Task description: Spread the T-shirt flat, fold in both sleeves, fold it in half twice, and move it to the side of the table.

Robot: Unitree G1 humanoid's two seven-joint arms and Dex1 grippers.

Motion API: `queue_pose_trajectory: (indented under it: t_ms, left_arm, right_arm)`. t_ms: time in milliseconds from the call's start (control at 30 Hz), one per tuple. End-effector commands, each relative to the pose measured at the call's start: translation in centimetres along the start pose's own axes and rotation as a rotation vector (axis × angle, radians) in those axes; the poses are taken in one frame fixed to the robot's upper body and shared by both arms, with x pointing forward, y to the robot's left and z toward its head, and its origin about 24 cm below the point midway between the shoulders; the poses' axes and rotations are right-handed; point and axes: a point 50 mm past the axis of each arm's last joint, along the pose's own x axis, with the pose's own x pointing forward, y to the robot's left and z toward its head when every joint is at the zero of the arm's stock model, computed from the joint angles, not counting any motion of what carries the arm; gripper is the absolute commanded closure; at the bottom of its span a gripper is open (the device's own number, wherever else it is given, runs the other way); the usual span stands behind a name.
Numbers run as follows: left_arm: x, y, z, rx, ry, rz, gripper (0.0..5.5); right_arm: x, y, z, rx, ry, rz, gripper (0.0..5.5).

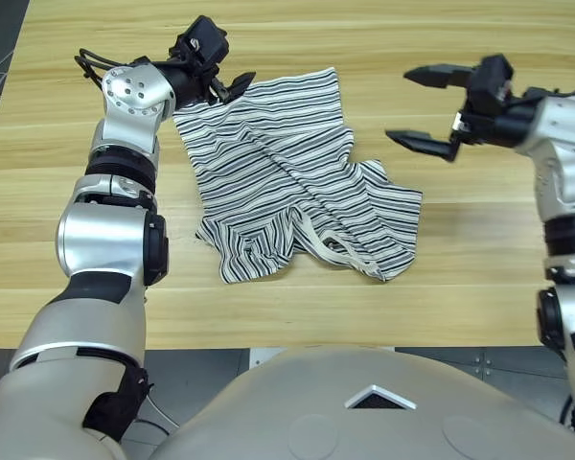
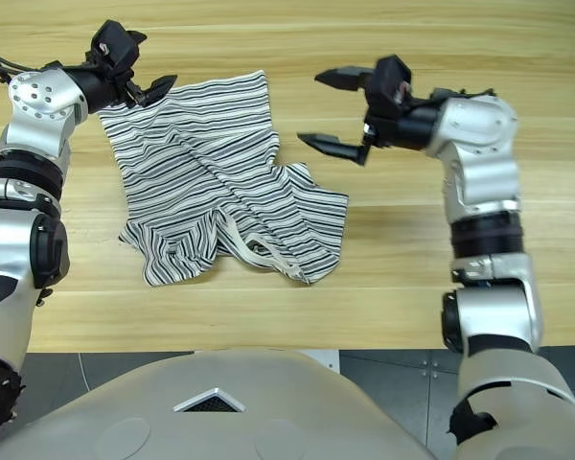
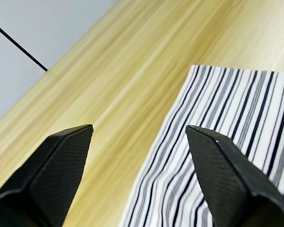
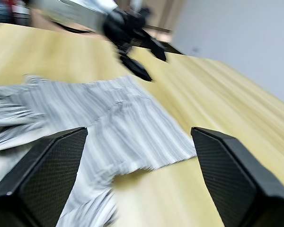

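a light wooden table (image 1: 479, 268) with long plank grain runs across the scene, a grey floor beyond its edge and a thin black cable (image 3: 19, 46) crossing that floor in the left wrist view. a black-and-white striped t-shirt (image 1: 287, 182) lies near the middle of the tabletop, only partly spread. its far half lies fairly flat, with one corner toward the far left. its near half is bunched into folds and ridges. a white ribbed neckline (image 1: 340, 251) curls along the rumpled near edge, on the side closest to the robot.

at the shirt's far left corner sits the left gripper (image 1: 232, 86), its two black fingers parted. from its own wrist camera one finger (image 3: 227, 175) lies over the striped cloth just inside the hem and the other (image 3: 57, 165) over bare wood beside it, so the shirt's edge runs between them. whether either fingertip touches the cloth cannot be made out.

to the right of the shirt's far half, the right gripper (image 1: 398, 105) hangs above bare wood with its jaws spread wide and nothing between them. its fingertips point toward the cloth, close to the shirt's right edge yet apart from it. the right wrist view looks across the striped fabric to the left gripper at the far corner.
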Motion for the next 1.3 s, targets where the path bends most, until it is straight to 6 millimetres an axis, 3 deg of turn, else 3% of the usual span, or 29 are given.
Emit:
queue_pose_trajectory:
  t_ms: [33, 100, 200, 300, 400, 533, 633, 800, 933, 1100, 1300]
  left_arm:
    - [-0.3, -1.1, 0.6, 0.089, -0.045, -0.129, 1.86]
    - [-0.7, -3.5, 0.0, 0.151, -0.047, -0.265, 1.86]
    - [-3.4, -7.7, 0.6, 0.336, -0.095, -0.524, 1.86]
    - [-5.9, -9.6, 2.1, 0.440, -0.123, -0.631, 1.86]
    - [-7.7, -10.6, 2.9, 0.497, -0.106, -0.667, 1.86]
    - [-9.5, -12.8, 4.1, 0.501, -0.129, -0.703, 1.86]
    - [-10.5, -15.4, 3.7, 0.452, -0.113, -0.773, 1.86]
    - [-10.9, -19.1, -0.3, 0.328, 0.067, -0.922, 1.86]
    - [-11.3, -20.7, -1.3, 0.203, 0.105, -0.997, 1.86]
    - [-12.1, -20.8, -0.6, 0.161, 0.058, -1.047, 1.86]
    - [-13.0, -20.4, -1.5, 0.010, 0.095, -1.092, 1.86]
  right_arm:
    - [5.5, -1.4, -0.3, -0.066, 0.063, -0.070, 1.45]
    - [7.6, -1.4, -0.6, -0.067, 0.095, -0.097, 1.45]
    - [10.5, -0.9, -0.9, -0.084, 0.185, -0.120, 1.45]
    - [12.1, -0.1, -1.6, -0.079, 0.290, -0.161, 1.45]
    - [12.3, 0.7, -3.1, -0.133, 0.412, -0.175, 1.45]
    - [11.7, 2.1, -5.7, -0.168, 0.564, -0.149, 1.45]
    - [11.1, 3.8, -7.8, -0.203, 0.665, -0.073, 1.45]
    - [8.8, 4.4, -10.2, -0.198, 0.793, -0.066, 1.45]
    - [7.1, 3.4, -10.7, -0.192, 0.839, -0.098, 1.45]
    - [5.2, 2.4, -11.0, -0.204, 0.902, -0.125, 1.45]
    - [2.0, 1.6, -12.1, -0.167, 0.990, -0.202, 1.45]
